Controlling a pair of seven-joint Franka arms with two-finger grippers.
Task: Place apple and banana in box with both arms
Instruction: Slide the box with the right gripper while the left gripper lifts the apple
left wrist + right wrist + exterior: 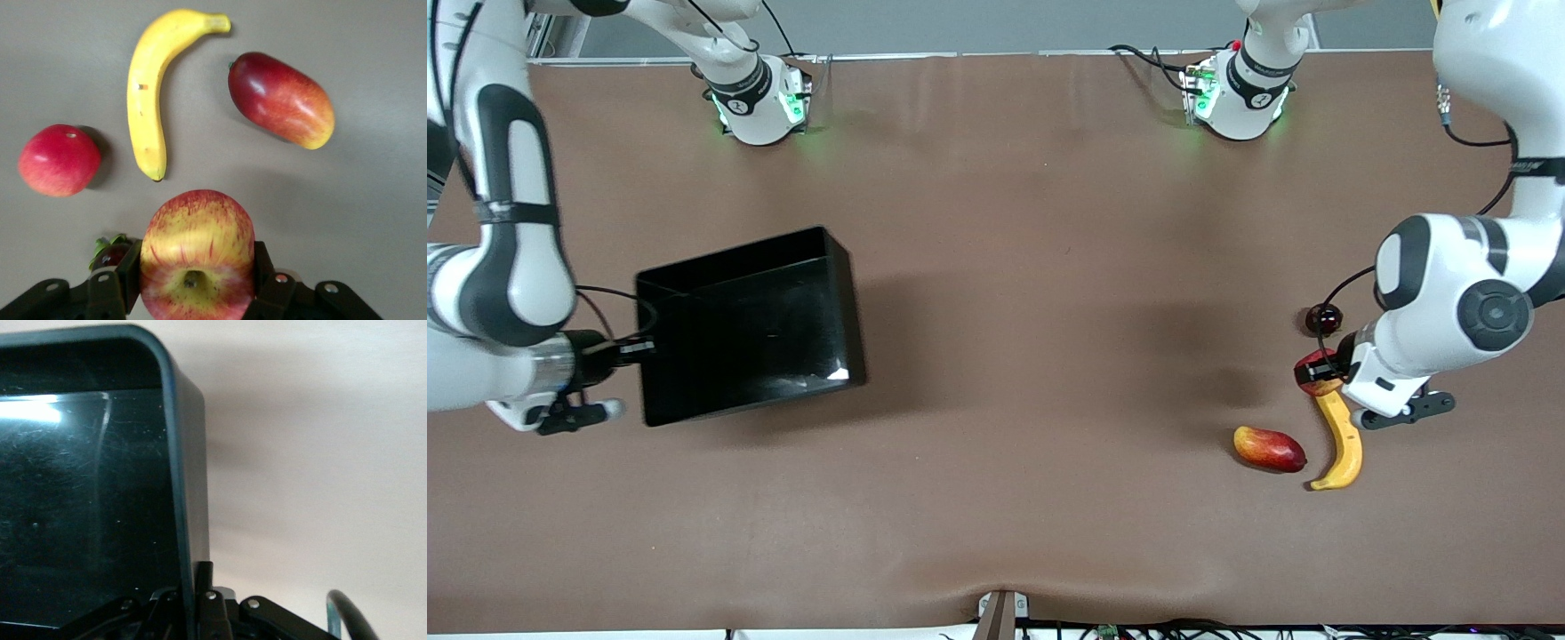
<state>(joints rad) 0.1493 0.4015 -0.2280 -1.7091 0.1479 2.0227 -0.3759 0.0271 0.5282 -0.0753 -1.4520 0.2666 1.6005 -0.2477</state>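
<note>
**Apple gripped, box held by its wall**

Nearest the front camera, toward the left arm's end of the worktop [996, 498], lie the mango-like fruit [1269, 449] and, beside it, the banana [1341, 442], untouched. Just above the banana's farther end, the left gripper [197, 280] has its jaws clamped on the apple [197, 255]; a pink-red fruit [59, 160] sits close by. Moving carelessly could let the round apple slip. At the right arm's end, the right gripper [200, 613] pinches the box [751, 324] wall, jaws closed on it; the thin wall could slide free. Between fruit and box the worktop is open
</note>
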